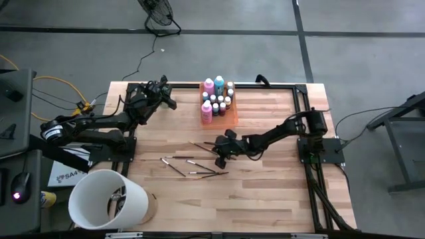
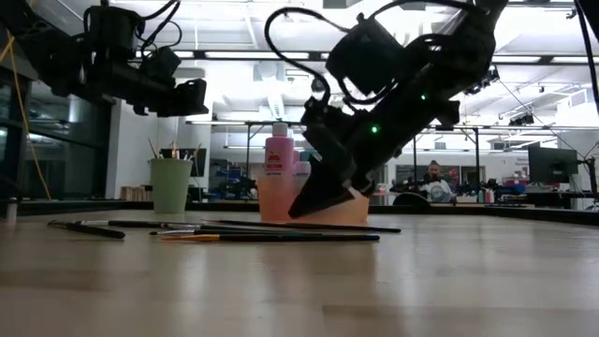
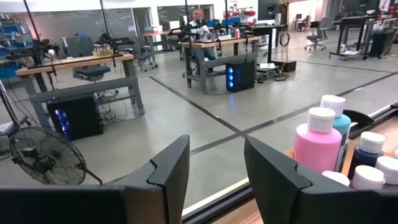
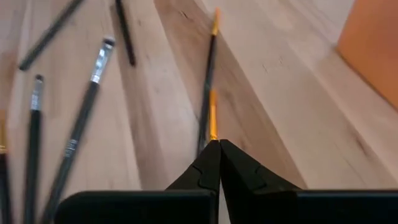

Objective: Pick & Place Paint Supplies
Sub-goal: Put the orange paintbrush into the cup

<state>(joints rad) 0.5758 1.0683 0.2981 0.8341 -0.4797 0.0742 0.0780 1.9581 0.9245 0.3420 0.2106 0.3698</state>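
Brushes [image 2: 262, 236] lie nearest the low camera, thin dark-handled ones scattered flat across the pale wooden bench [image 1: 265, 192], which stands on a grey concrete floor marked with dark lines. Toward the far edge of the bench sits a translucent orange tray [image 1: 232, 118] packed with pink and teal bottles [image 1: 209, 85] and tiny dark pale-capped bottles [image 1: 223, 103]; a mint-green cup [image 2: 170, 184] holding a few sticks shows beside it in the low view. A large white bucket [image 1: 106, 199] stands at the near left corner, and a fan [image 1: 159, 16] rests on the floor beyond the bench. Behind, the room is an open workshop with desks, screens and a seated person. The right gripper [image 1: 220, 159] reaches in from the right, arm stretched low and tilted down to the wood among the brushes; its jaws are pressed fully together at the end of one brush with an orange band [image 4: 212, 115], though whether the brush is actually pinched cannot be told. The left gripper [image 1: 166, 93] hangs above the far left corner, near the tray, its jaws partly apart and holding nothing.
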